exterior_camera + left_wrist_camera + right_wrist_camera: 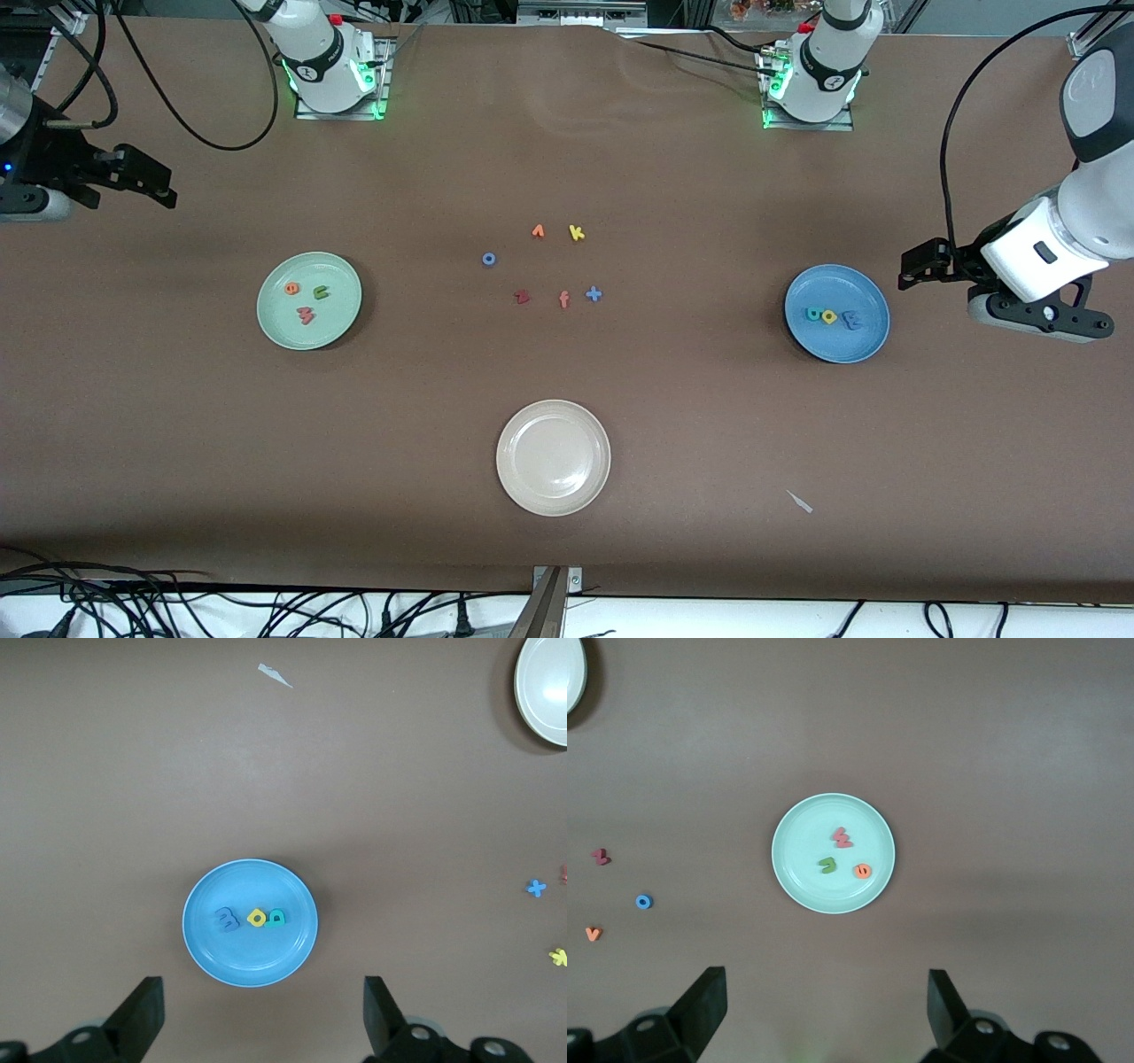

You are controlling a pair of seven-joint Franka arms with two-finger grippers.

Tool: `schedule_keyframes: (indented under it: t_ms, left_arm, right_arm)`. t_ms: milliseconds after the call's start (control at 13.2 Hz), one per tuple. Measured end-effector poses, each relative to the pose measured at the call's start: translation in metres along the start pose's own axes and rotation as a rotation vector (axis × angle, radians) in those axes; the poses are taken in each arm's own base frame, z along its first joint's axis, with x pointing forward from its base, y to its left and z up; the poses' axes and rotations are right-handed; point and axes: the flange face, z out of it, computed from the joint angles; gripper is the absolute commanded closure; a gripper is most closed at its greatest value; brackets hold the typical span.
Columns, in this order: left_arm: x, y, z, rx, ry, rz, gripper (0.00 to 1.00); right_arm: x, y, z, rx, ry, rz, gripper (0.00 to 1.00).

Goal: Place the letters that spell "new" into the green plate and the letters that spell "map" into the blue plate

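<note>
n, e, w [306, 314] in green plate [276, 328] | m, a, p [829, 315] in blue plate [873, 341] | claws released

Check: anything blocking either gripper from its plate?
Nothing visible. Left gripper, fingers open, hangs by the blue plate, which holds m, a, p. Right gripper, open, faces the green plate holding n, e, w.

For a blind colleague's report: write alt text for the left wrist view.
A blue plate on a brown table holds three small foam letters in a row: a blue one, a yellow one and a teal one. The left claw hangs open above the table near the plate.
</note>
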Motion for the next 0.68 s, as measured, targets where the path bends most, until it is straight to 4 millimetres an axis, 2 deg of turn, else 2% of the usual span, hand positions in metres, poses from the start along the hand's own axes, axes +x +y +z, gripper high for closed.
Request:
schedule_keyframes:
  t_ms: [304,684]
  left_arm:
    - [-0.0025,-0.0064,0.0004,0.002,0.002,-0.01,0.0]
    - [-0.003,-0.007,0.007,0.0,-0.01,-0.007,0.0]
  right_arm:
    - [-0.0001,0.0046,0.0008,0.0,0.001,0.01,0.0]
    - [-0.0001,-0.002,0.0009,-0.001,0.0,-0.002,0.0]
